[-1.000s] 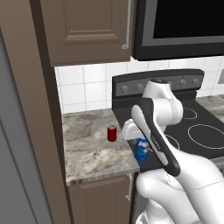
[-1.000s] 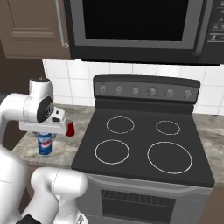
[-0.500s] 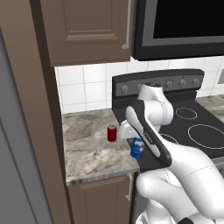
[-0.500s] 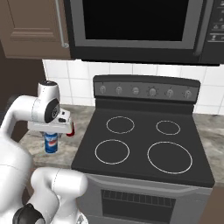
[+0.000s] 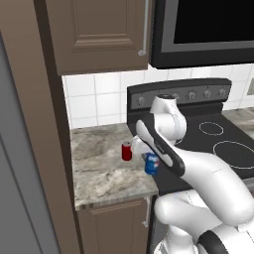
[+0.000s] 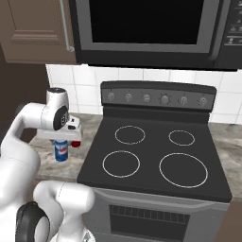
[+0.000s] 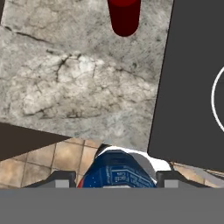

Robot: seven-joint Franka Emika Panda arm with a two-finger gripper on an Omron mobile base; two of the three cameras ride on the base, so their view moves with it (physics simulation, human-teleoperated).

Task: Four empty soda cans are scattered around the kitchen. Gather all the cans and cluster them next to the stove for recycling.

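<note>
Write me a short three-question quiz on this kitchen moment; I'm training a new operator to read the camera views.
1. True or false: the gripper is shut on the blue can.
2. Which can stands alone on the counter? A) pink-purple B) red C) green
3. Fill in: the counter lies to the ____ of the stove, seen from the right base view.

Key:
1. True; the fingers flank the blue can in the hand view.
2. B, the red can.
3. left

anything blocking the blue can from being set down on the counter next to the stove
Nothing visible does. The gripper holds the blue can with white band above bare grey stone counter beside the black glass-top stove; the red can stands farther back.
</note>
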